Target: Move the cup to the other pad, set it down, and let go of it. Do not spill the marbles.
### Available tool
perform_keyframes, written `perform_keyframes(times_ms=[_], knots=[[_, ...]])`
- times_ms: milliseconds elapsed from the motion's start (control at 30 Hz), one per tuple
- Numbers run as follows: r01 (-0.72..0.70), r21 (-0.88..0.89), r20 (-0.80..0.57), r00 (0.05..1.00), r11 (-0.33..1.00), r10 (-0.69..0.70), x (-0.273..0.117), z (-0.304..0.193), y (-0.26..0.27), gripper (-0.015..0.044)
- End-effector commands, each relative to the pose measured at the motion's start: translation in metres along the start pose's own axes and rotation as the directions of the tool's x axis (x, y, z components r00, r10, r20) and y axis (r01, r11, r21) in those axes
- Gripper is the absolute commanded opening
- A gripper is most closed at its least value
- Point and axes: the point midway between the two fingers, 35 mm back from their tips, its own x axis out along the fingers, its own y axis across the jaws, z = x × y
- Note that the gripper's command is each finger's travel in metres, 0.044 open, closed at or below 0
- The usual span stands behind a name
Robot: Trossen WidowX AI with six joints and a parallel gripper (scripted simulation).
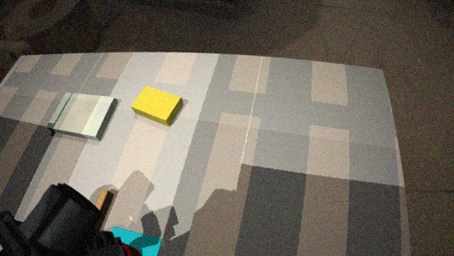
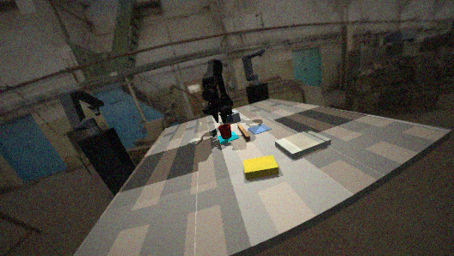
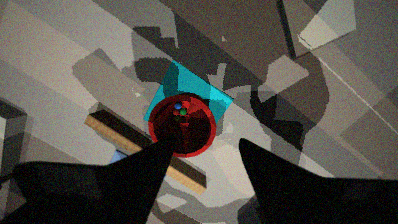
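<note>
My end effector [image 3: 207, 160] stood open, gripping nothing, above the red cup [image 3: 183, 125]: rigid, light, top-heavy with loose marbles [image 3: 180, 109]; I judged opposite walls below the rim safest.

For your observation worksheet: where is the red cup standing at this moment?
In the wrist view the red cup stands upright on the cyan pad, marbles inside, beside the wooden bar; the open gripper hangs above it.
</note>
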Motion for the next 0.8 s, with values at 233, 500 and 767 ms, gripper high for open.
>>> perform_keyframes(times_ms=[233,500,767], knots=[[0.000,0.001,0.003,1.000,1.000,0.000,-0.024,0.001,0.001,0.0440],[-0.001,0.002,0.008,1.000,1.000,0.001,-0.056,0.000,0.001,0.0440],[-0.002,0.000,0.003,1.000,1.000,0.002,-0.060,0.000,0.002,0.0440]])
